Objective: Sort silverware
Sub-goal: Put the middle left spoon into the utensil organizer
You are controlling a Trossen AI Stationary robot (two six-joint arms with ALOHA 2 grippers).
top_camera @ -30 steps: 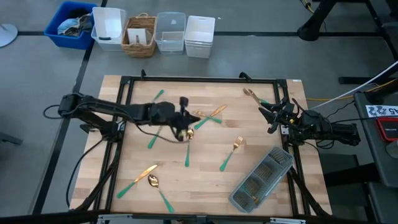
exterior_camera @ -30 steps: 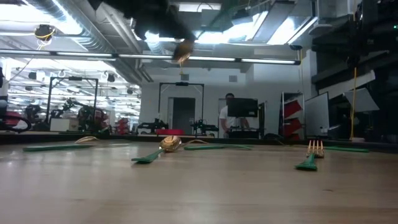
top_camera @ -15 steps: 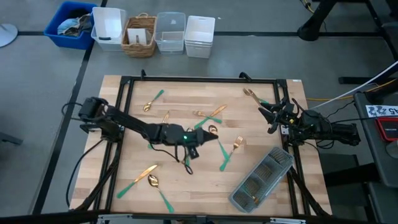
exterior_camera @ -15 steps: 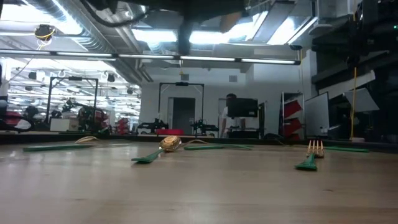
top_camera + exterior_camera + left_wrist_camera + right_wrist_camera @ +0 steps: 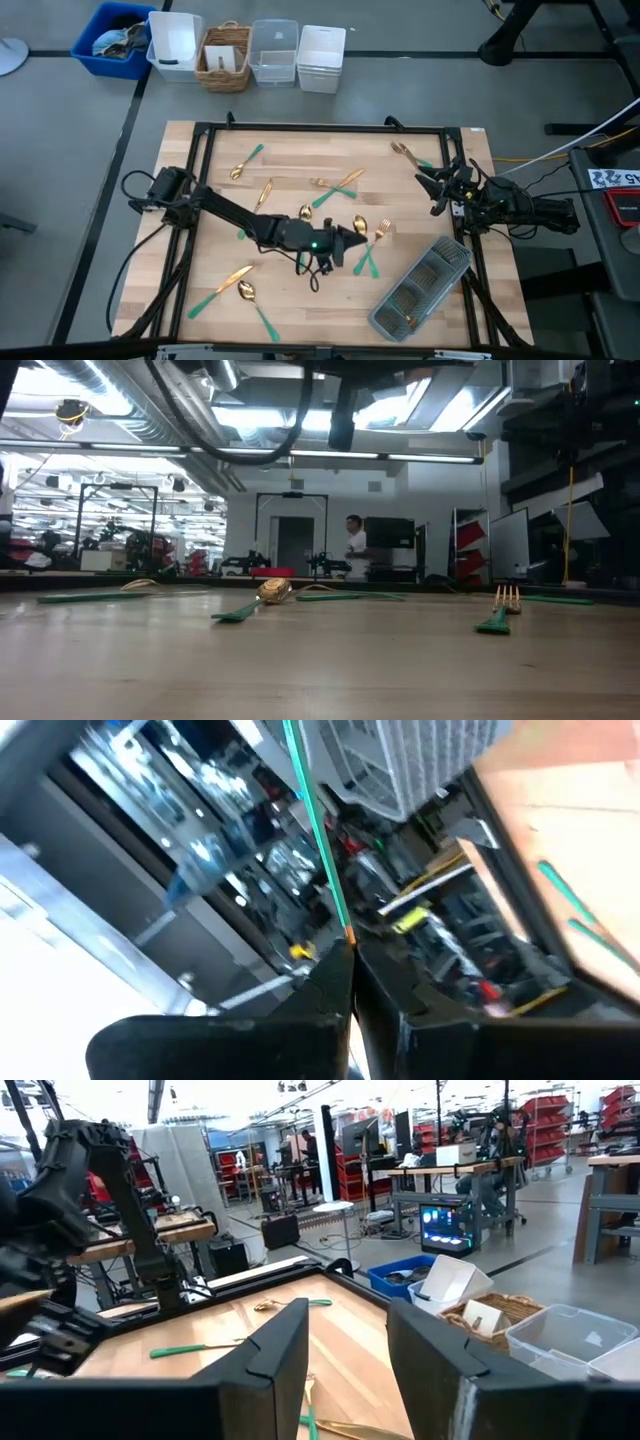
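My left gripper (image 5: 348, 240) hangs over the middle of the table, between the scattered silverware and the clear tray (image 5: 420, 290), and is shut on one teal-handled piece (image 5: 315, 830). Its gold head (image 5: 360, 225) shows beside the fingers. Other gold-and-teal pieces lie flat on the wood: a fork (image 5: 372, 248), a spoon (image 5: 250, 294), a knife (image 5: 232, 278), and more near the far side (image 5: 340, 183). The low view shows a spoon (image 5: 262, 596) and a fork (image 5: 500, 612) lying on the table. My right gripper (image 5: 432, 190) waits open at the right edge (image 5: 345, 1350). My left gripper pinches the piece between its two shut fingers (image 5: 335, 975), at the handle's end beside the gold head (image 5: 347, 933). The slim teal handle runs straight out past the fingertips toward the tray. The piece is lifted clear of the table.
The tray lies slanted at the near right corner. A black frame (image 5: 320, 128) runs around the tabletop. Beyond the far edge stand a blue bin (image 5: 110, 38), a wicker basket (image 5: 225, 58) and clear and white containers (image 5: 275, 52). A person (image 5: 352, 545) stands far back in the room.
My left gripper has travelled from the table's middle toward the right and near edges, closer to the tray, carrying the held piece with it. It has stayed shut. The pieces on the table have not moved.
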